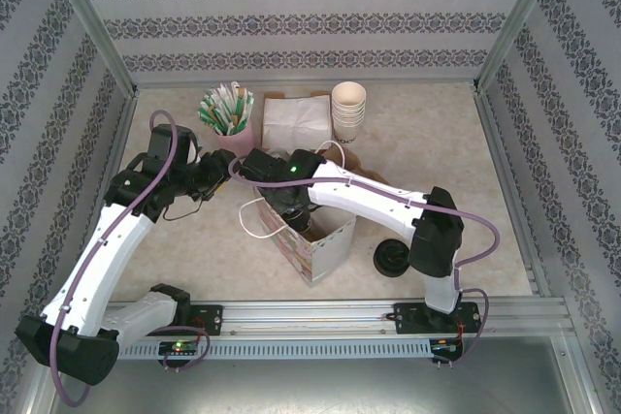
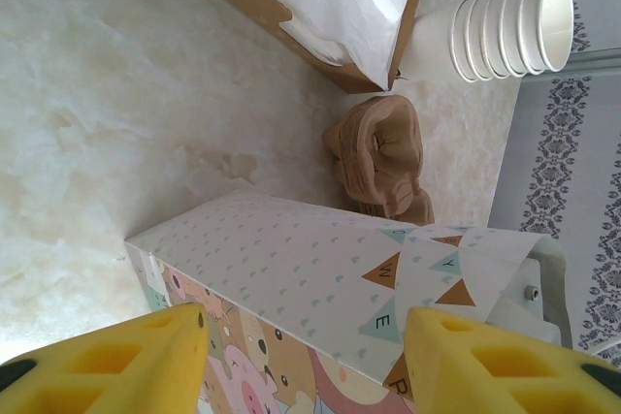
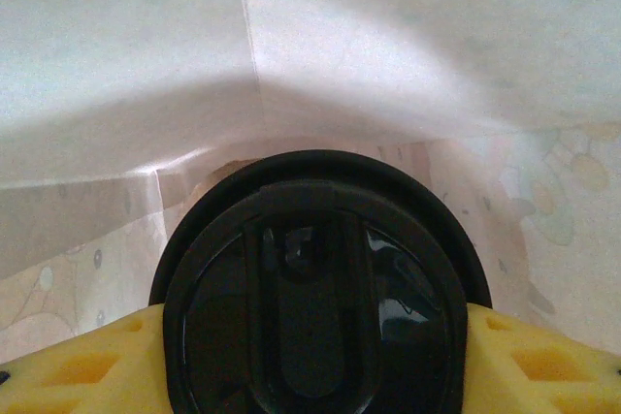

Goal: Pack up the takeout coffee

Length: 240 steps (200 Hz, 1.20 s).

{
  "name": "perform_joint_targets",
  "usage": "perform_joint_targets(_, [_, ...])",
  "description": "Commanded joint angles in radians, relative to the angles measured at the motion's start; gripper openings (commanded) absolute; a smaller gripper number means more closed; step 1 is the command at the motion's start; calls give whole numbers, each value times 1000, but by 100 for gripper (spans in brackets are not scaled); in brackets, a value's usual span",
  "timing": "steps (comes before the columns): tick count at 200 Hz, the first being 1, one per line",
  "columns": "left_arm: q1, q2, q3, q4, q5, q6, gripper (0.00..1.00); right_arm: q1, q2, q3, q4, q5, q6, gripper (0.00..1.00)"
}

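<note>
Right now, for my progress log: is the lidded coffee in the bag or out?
In. The right gripper holds the takeout coffee, with white inner walls of the bag around its lid.

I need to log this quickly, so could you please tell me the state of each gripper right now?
Left gripper: open, the paper bag just ahead of its fingers.
Right gripper: closed on the takeout coffee, inside the bag.

Bag [image 2: 291, 278] is showing white w/ tiny teal drops, brown & mint bunting, pastel cartoon animals. Takeout coffee [image 3: 320, 336] is gleaming glossy black on top. Gripper fingers [image 2: 116, 366] are glowing yellow. Tabletop [image 2: 97, 123] is looking beige, marbled. Walls [image 1: 310, 16] are wearing grey floral stripes.
</note>
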Motion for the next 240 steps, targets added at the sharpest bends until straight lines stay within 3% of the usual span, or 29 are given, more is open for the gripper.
perform_joint_targets(1, [-11,-17,11,-34,-13,-1,56,4,69,-9,-201,-111,53,61])
perform_joint_targets(71, [-13,-17,10,-36,-10,5,56,4,26,158,-251,-40,78,74])
perform_joint_targets(123, [-15,-18,12,-40,-14,8,56,4,2,161,-230,-40,92,80])
perform_joint_targets(188, [-19,-21,8,-43,-17,6,56,5,-22,173,-236,-41,103,81])
perform_joint_targets(240, [-23,-21,-3,-34,-11,8,56,7,-26,153,-233,-51,110,76])
